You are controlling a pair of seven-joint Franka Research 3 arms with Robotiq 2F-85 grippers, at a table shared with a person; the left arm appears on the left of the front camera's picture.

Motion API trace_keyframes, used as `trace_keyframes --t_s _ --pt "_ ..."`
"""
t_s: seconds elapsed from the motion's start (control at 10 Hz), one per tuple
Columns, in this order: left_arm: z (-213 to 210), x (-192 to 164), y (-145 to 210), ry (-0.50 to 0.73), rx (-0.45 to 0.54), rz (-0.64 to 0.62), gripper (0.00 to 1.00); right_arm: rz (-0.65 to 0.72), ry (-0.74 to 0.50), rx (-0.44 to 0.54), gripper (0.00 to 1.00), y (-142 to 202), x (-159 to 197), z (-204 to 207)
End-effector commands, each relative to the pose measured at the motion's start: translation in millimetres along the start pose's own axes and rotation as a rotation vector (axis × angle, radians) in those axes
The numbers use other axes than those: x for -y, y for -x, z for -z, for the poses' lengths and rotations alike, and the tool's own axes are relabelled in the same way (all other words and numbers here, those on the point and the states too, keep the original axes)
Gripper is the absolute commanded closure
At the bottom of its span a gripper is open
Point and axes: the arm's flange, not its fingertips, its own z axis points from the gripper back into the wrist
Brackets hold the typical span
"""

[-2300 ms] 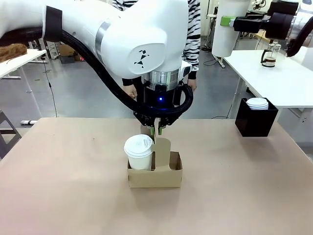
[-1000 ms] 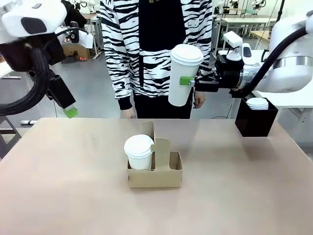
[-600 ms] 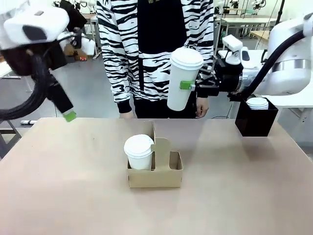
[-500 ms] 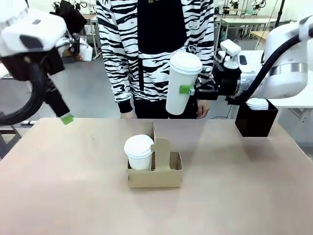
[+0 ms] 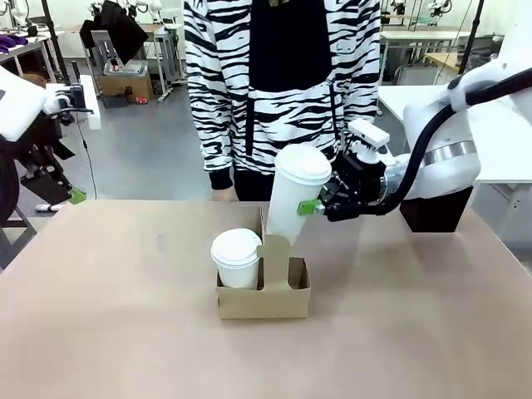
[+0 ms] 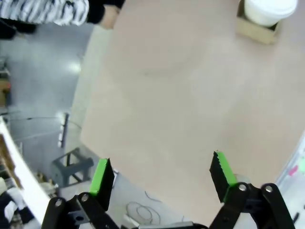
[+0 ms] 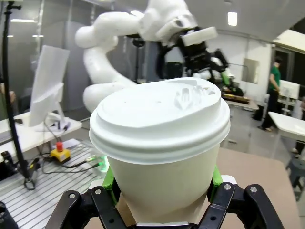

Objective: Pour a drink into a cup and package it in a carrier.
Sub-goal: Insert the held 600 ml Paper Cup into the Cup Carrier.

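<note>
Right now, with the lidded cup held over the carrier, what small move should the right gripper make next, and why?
Probably lower the lidded cup into the empty hole to the right of the handle, straightening it on the way. The right gripper holds it tilted just above the carrier, whose left hole already has a second cup.

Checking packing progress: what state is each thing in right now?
Held cup: lidded, tilted, in the air near the carrier's handle.
Seated cup: lidded, upright in the carrier's left hole.
Carrier: right hole empty.
Right gripper: shut on held cup.
Left gripper: open, empty.
</note>
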Motion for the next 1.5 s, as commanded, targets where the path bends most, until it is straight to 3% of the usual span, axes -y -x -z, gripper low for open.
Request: trace_keyframes --t_s 0.0,0.1,0.7,1.4 --pt "34 44 37 0.077 0.025 0.029 0.0 -0.012 -0.086 0.016 0.19 11 1 10" --pt "0 0 0 0.0 0.0 0.0 0.0 0.001 -0.103 0.019 0.19 19 -1 11" --pt "0 0 0 0.0 0.0 0.0 0.0 0.12 -0.165 0.035 0.19 62 -12 16" --pt "0 0 0 0.0 0.0 0.0 0.0 0.131 -0.057 -0.078 0.19 99 -12 2"
